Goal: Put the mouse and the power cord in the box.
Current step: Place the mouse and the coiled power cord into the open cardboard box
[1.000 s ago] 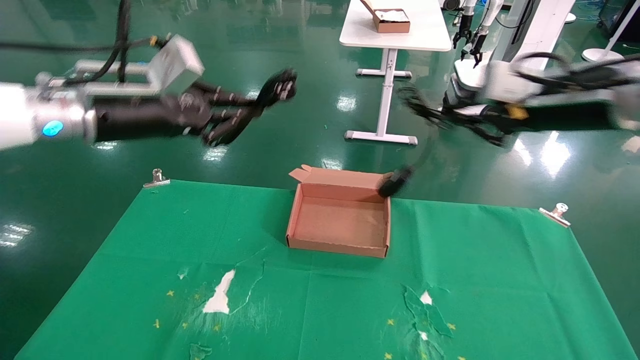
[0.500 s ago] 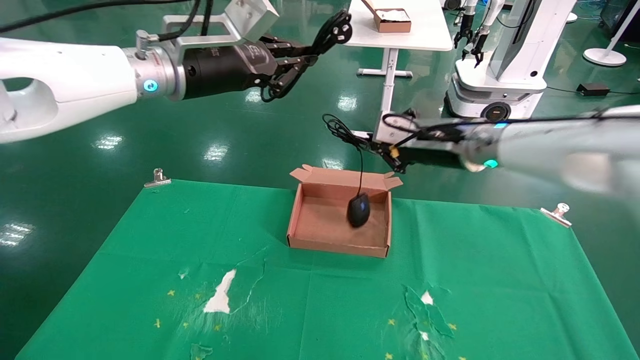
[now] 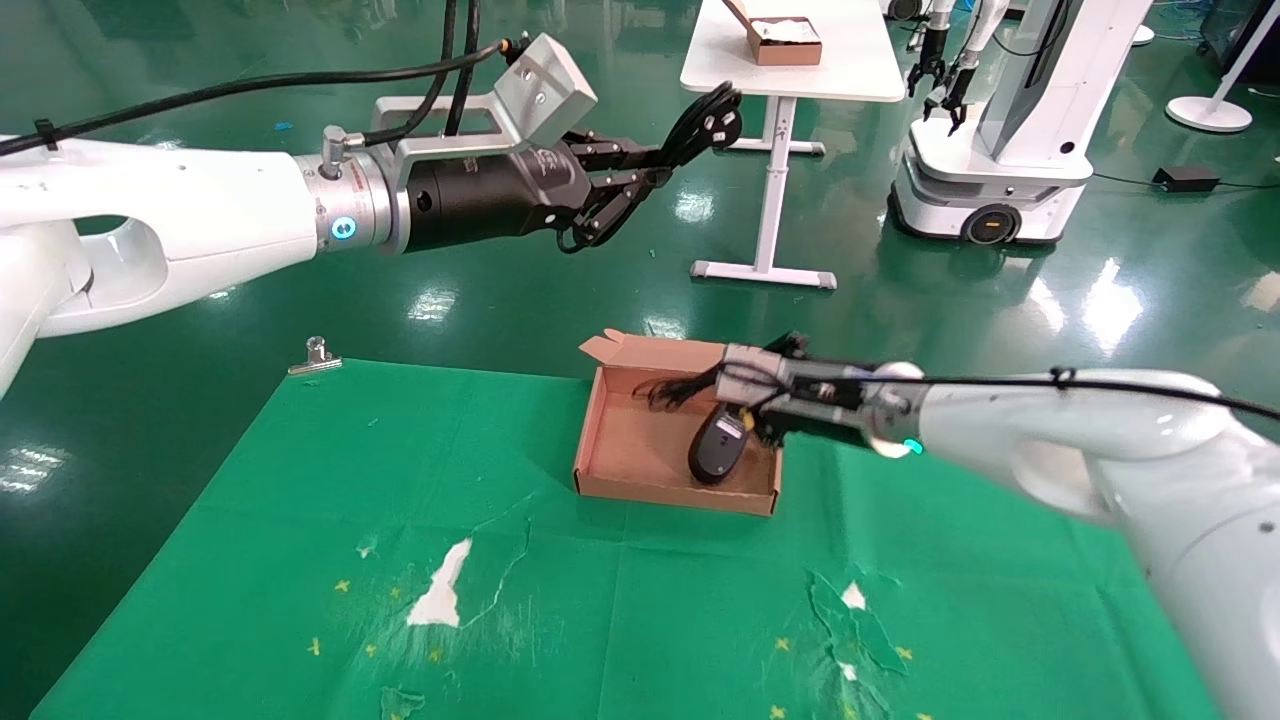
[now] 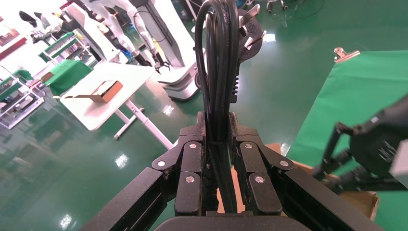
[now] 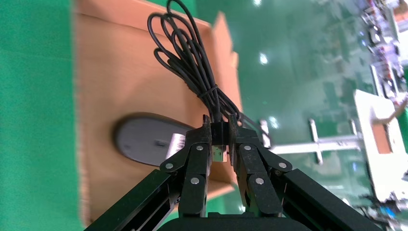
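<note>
Down in the box (image 3: 600,440) lies the mouse (image 3: 718,452), underside up with its pale label showing, clear of the wall nearest the right gripper (image 3: 752,405). That gripper hangs over the box's right edge, just above and beside the mouse, its fingers (image 5: 198,159) pressed together on the small plug of the mouse's thin cable; the bundled loops of that cable (image 5: 185,48) fan out ahead of the fingertips over the box floor, toward the far wall. The box itself sits on the green cloth (image 3: 300,560), lid panel and flaps along its far edge.

Well apart from all this, the left gripper (image 3: 640,175) is held high over the floor, beyond and to the left of the box. Its fingers (image 4: 192,159) are clamped on the power cord (image 4: 219,67), whose thick folded loops stick straight out past the fingertips, with a chunky pronged plug (image 4: 248,36) beside the loop end. A white table (image 3: 860,70) stands behind the cord.
</note>
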